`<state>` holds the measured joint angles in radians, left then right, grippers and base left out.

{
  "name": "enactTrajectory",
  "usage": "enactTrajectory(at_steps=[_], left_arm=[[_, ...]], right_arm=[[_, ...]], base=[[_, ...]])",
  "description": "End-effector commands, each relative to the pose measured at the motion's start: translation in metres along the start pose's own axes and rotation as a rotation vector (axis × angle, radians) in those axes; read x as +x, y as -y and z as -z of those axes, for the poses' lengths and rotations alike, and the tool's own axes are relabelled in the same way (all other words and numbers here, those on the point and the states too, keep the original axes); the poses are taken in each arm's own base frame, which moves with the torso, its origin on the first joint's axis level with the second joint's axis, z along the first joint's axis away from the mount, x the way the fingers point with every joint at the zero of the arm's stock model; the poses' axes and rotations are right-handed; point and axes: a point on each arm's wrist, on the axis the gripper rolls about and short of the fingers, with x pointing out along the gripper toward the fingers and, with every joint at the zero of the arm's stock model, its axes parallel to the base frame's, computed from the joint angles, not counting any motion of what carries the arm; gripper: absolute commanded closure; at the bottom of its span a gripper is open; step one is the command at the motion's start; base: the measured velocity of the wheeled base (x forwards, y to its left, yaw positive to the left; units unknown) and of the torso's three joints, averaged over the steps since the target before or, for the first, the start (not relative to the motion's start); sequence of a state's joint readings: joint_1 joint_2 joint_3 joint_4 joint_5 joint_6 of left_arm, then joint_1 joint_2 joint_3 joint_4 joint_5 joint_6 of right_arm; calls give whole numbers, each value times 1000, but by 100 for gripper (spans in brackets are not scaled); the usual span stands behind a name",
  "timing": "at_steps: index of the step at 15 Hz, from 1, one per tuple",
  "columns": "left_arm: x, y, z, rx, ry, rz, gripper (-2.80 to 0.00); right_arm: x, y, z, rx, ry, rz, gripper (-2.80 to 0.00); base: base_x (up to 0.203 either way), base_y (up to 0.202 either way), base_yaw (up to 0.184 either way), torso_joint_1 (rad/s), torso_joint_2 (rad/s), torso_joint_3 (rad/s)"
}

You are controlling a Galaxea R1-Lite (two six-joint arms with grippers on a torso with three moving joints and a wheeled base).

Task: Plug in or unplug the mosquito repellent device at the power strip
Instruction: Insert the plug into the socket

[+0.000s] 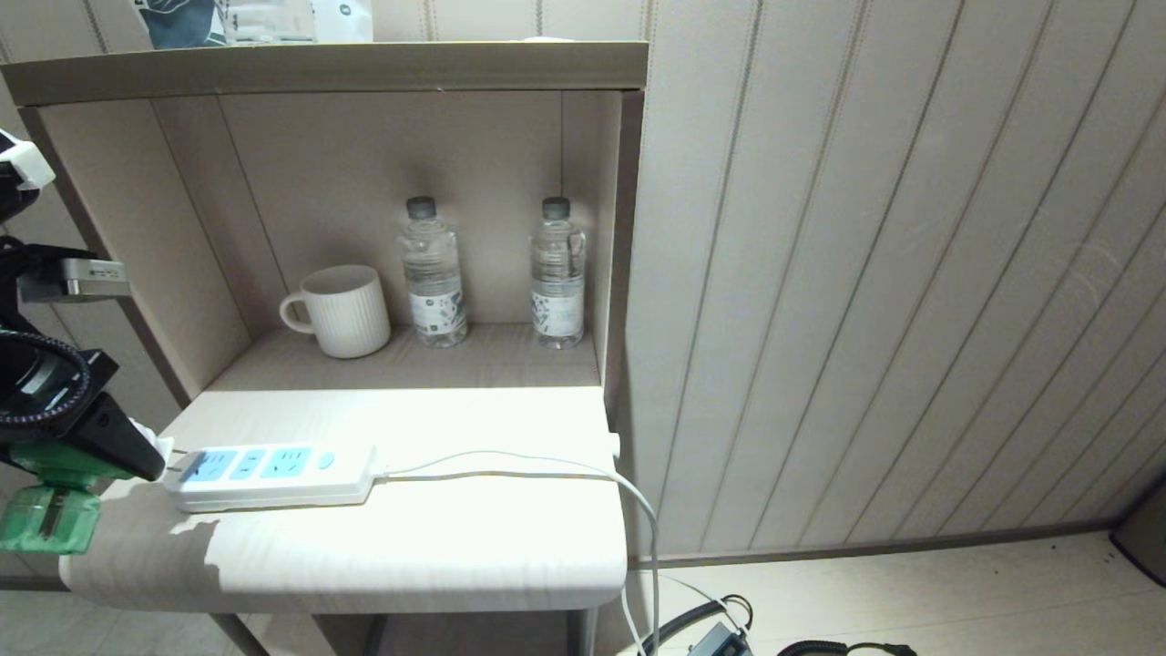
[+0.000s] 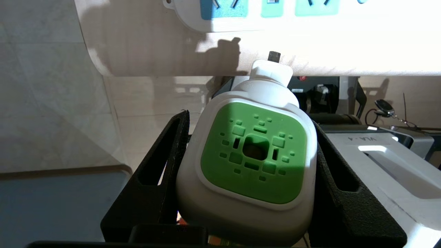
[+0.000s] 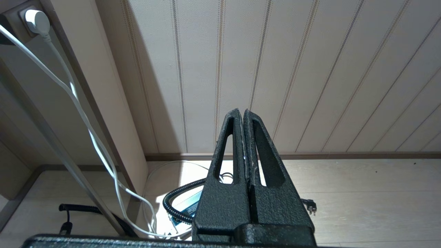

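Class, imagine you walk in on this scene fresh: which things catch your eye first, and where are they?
The bright green mosquito repellent device, clamped in the left pincer just off the table's left end, its plug facing the power strip. Behind, two water bottles and a white mug stand in the alcove.

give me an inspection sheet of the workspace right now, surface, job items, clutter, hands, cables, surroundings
Surface: pale wood-grain shelf top, partly in bright light.
Job's things: power strip lies flat, all sockets free; mosquito repellent device unplugged, off the strip's end, prongs toward it.
Clutter: white mug and two water bottles in the alcove behind.
Hands: left hand clamps the device; right hand shut, empty, parked low by the wall.
Cables: strip's white cord drops over the shelf edge; black cables on the floor.
Surroundings: panelled wall, light floor.
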<state>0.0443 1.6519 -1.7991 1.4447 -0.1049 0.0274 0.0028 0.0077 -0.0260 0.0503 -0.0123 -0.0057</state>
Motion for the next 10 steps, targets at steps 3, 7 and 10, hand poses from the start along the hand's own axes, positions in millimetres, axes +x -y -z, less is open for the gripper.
enactTrajectory(at_steps=[3, 7, 10], left_arm=[[0, -1, 3, -6, -20, -2, 0], [0, -1, 3, -6, -18, 0, 0], [4, -1, 1, -8, -37, 6, 0]], right_arm=[[0, 0, 0, 1, 0, 0, 0], [0, 0, 0, 0, 0, 0, 0], [0, 0, 0, 0, 0, 0, 0]], base=[[0, 0, 0, 0, 0, 0], [0, 0, 0, 116, -272, -161], [0, 0, 0, 178, -420, -240]])
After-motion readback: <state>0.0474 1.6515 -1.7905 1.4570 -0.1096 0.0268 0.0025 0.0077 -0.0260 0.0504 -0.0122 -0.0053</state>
